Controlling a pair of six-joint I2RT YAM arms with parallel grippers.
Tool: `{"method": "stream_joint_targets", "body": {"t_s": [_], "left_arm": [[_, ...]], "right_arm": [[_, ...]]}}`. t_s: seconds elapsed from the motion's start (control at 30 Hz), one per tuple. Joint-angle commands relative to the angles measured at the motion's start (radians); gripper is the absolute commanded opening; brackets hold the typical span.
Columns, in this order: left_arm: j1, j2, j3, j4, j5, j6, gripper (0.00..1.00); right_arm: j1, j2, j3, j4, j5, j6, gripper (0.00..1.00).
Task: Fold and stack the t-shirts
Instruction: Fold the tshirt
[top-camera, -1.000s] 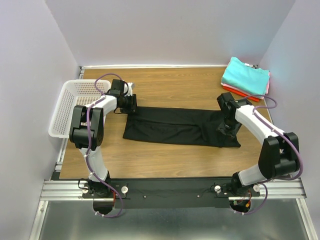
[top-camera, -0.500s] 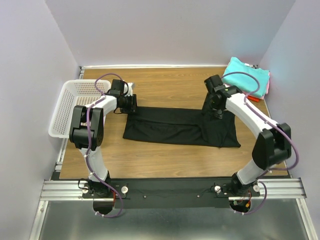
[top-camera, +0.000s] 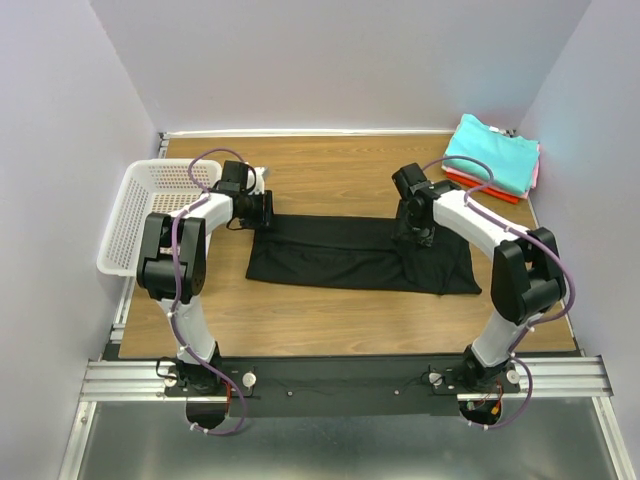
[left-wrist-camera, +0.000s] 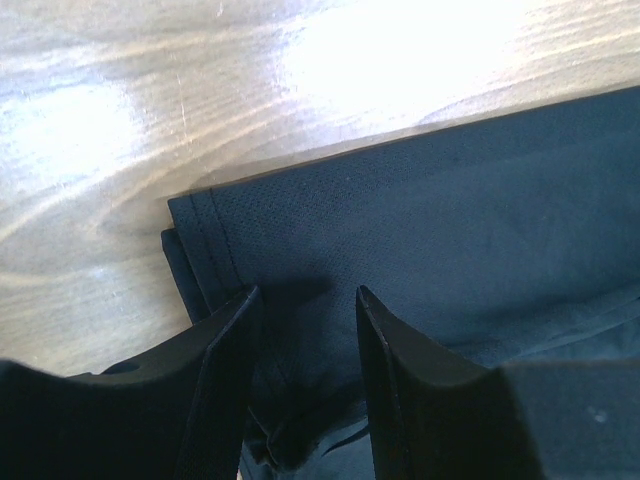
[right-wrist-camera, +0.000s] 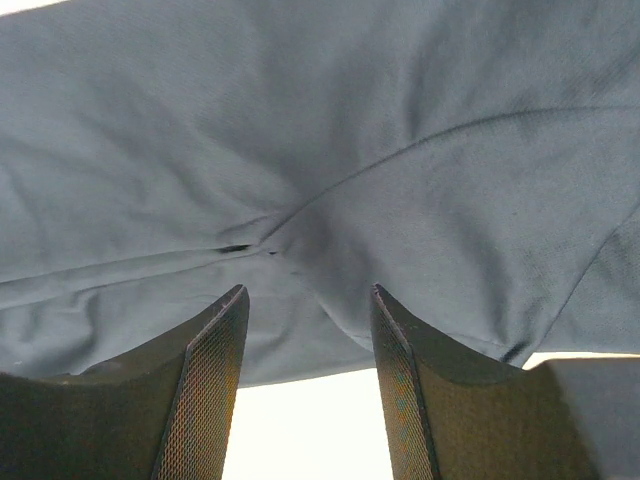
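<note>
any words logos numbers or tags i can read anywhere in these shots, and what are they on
No readable text in any view.
black t-shirt: plain cloth, no print or tag showing, also in both wrist close-ups.
folded stack in the far right corner: plain colours, no lettering.
white basket: bare lattice, no label.
Arms and base rail: no markings visible from the top view.

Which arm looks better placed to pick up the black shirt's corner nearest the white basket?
Left, I'd guess. The left gripper hangs open right at that corner of the black t-shirt; the right gripper is open over its other half.
</note>
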Motion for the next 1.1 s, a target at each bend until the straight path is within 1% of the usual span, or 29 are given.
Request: {"method": "stream_joint_targets", "body": {"t_s": [0.0, 0.37, 0.47, 0.57, 0.6, 0.63, 0.67, 0.73, 0.87, 0.93, 0.97, 1.0, 1.07], "left_arm": [[-0.004, -0.027, -0.039, -0.034, -0.021, 0.01, 0.51], [-0.004, -0.015, -0.039, -0.033, -0.024, 0.017, 0.51], [-0.004, -0.003, -0.039, -0.031, -0.029, 0.019, 0.51], [-0.004, 0.013, -0.045, -0.025, -0.037, 0.017, 0.51], [-0.004, 0.014, -0.045, -0.025, -0.04, 0.019, 0.51], [-0.004, 0.019, -0.045, -0.025, -0.04, 0.017, 0.51], [-0.004, 0.021, -0.047, -0.024, -0.044, 0.017, 0.51], [-0.003, 0.021, -0.048, -0.022, -0.047, 0.017, 0.51], [-0.001, 0.017, -0.053, -0.022, -0.052, 0.02, 0.51], [0.002, 0.017, -0.056, -0.024, -0.054, 0.022, 0.51], [0.002, 0.019, -0.054, -0.025, -0.055, 0.022, 0.51], [0.002, 0.021, -0.054, -0.025, -0.055, 0.02, 0.51], [0.003, 0.021, -0.057, -0.027, -0.055, 0.022, 0.51]], "right_arm": [[-0.001, 0.033, -0.036, 0.023, 0.014, -0.021, 0.58], [-0.001, 0.044, -0.128, 0.066, -0.025, -0.013, 0.56], [0.0, 0.059, -0.133, 0.069, -0.034, -0.015, 0.52], [0.0, 0.058, -0.136, 0.067, -0.036, -0.018, 0.44], [0.0, 0.055, -0.138, 0.066, -0.039, -0.019, 0.35], [0.0, 0.047, -0.141, 0.063, -0.043, -0.019, 0.28], [-0.001, 0.032, -0.142, 0.059, -0.043, -0.018, 0.16], [0.0, 0.013, -0.142, 0.047, -0.033, -0.015, 0.1], [0.0, -0.039, -0.122, -0.048, 0.0, -0.007, 0.1], [0.0, -0.062, -0.108, -0.08, 0.032, -0.006, 0.13], [0.0, -0.085, -0.104, -0.118, 0.044, -0.004, 0.15], [0.0, -0.093, -0.098, -0.138, 0.056, -0.003, 0.2], [0.0, -0.114, -0.075, -0.213, 0.102, 0.011, 0.27]]}}
